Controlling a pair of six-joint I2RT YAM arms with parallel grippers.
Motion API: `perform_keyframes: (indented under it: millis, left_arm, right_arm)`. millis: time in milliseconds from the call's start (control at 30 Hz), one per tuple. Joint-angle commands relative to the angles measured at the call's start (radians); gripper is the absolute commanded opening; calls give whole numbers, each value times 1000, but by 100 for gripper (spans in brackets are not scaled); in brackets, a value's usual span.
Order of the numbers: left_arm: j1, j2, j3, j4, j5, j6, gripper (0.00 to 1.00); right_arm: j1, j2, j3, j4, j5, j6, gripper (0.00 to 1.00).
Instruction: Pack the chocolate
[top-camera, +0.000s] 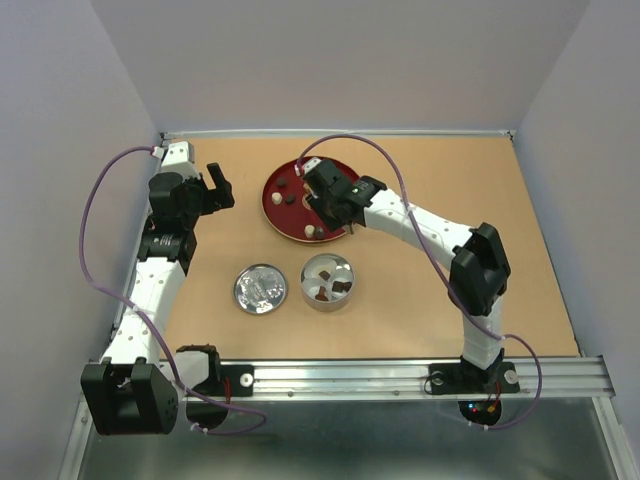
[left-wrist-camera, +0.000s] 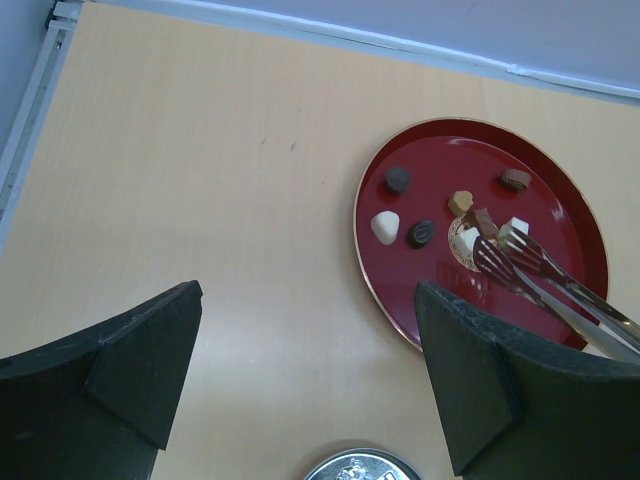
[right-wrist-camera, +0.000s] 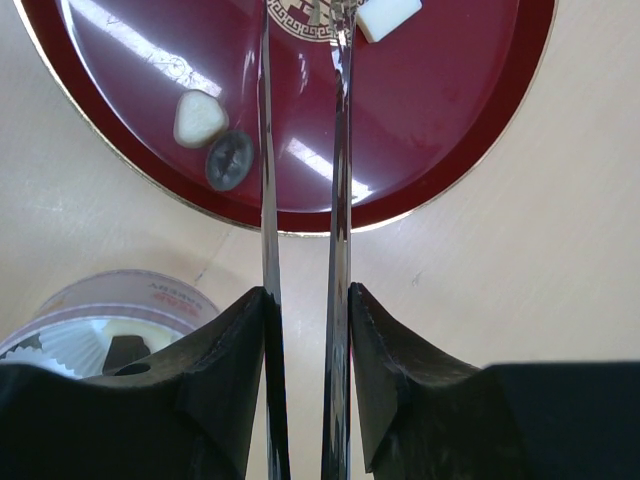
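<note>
A red plate (top-camera: 275, 212) at the table's far middle holds several chocolate pieces (left-wrist-camera: 421, 233): dark brown, reddish brown and cream-white. My right gripper (top-camera: 338, 200) is shut on long metal tongs (right-wrist-camera: 339, 180), their tips (left-wrist-camera: 505, 255) slightly apart over the plate's centre beside a white square piece (right-wrist-camera: 388, 16) and a brown piece (left-wrist-camera: 480, 218). The round tin (top-camera: 327, 283) with white paper cups holds a few brown pieces (top-camera: 340, 290). My left gripper (top-camera: 220, 186) is open and empty, left of the plate; in the left wrist view (left-wrist-camera: 305, 300) its fingers (left-wrist-camera: 495, 380) frame bare table.
The tin's silver lid (top-camera: 260, 289) lies left of the tin, its edge also in the left wrist view (left-wrist-camera: 362, 468). The tin shows at lower left in the right wrist view (right-wrist-camera: 110, 315). White walls enclose the table on three sides.
</note>
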Motion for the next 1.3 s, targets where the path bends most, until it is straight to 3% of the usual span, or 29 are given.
perform_keyframes:
  millis: [0,600,867,1267]
  left_arm:
    - [3,-6,10,27,14,4,99]
    - [3,-1,13,24,11,7,99]
    - [3,0,15,26,8,9,99]
    - [3,0,13,24,11,9,99]
  right_arm:
    - [-15,8,61,68,-30,-17,43]
    - [-27,77,91,87,-72,-27,43]
    - [-27,66,74,85,-43,-48,29]
    - [-27,-178,-16,62,-124,-13,29]
